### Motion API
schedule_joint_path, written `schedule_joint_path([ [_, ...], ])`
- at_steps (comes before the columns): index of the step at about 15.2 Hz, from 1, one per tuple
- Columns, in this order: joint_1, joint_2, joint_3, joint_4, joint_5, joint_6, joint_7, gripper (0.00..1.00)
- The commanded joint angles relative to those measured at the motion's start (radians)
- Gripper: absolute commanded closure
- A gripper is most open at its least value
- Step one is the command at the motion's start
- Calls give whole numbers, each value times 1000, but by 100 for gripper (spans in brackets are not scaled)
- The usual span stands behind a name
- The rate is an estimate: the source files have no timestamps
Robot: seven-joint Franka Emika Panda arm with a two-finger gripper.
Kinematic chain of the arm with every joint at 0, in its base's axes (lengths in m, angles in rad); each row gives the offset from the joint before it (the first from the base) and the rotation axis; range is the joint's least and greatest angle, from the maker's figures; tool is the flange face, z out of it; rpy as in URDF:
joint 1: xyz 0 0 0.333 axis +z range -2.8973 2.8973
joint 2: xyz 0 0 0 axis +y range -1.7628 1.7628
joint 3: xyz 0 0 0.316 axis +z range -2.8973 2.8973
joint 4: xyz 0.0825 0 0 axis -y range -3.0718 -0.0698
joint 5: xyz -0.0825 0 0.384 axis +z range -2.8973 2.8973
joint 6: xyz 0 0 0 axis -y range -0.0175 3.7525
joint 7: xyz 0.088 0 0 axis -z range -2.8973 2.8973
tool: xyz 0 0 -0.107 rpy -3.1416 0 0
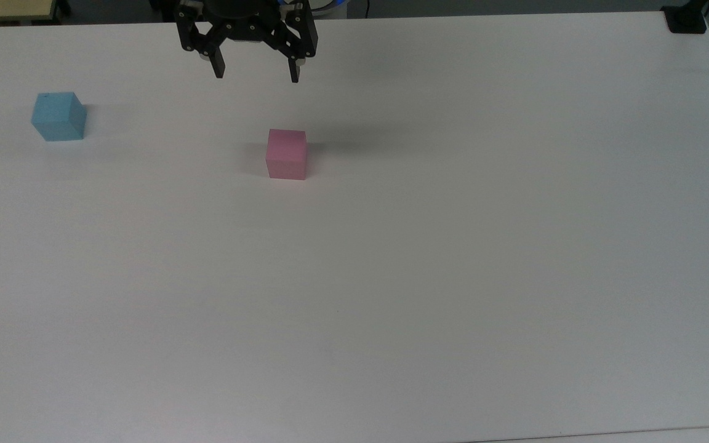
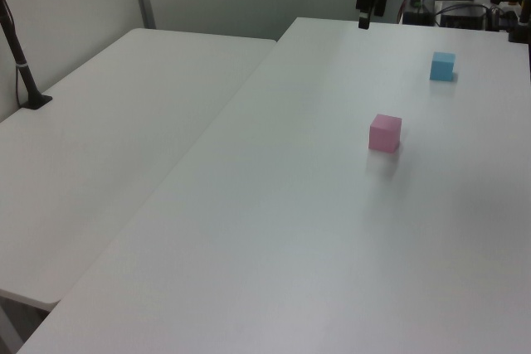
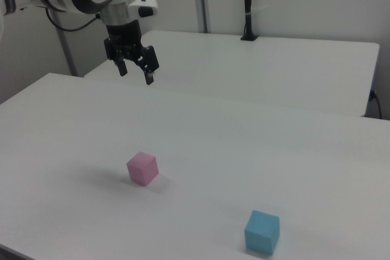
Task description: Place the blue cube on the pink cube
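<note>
On the white table [image 1: 428, 277], well apart from the pink cube [image 1: 286, 154] toward the top view's left, sits the blue cube [image 1: 58, 115], a matte sky-blue block with a tiny dark dot on its top face. The pink cube is plain, pastel and the same size. Above and beyond the pink cube hangs the gripper [image 1: 256, 77], fingers spread wide, holding nothing.

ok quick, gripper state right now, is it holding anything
Gripper: open, fingers spread, holding nothing; it hangs above the table, apart from the blue cube and the pink cube.
</note>
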Motion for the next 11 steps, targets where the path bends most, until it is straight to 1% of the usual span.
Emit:
schedule_joint_path([
  [1,17,-6,3,-30,-49,12,3,0],
  [11,18,-5,4,-28,-48,-16,9,0],
])
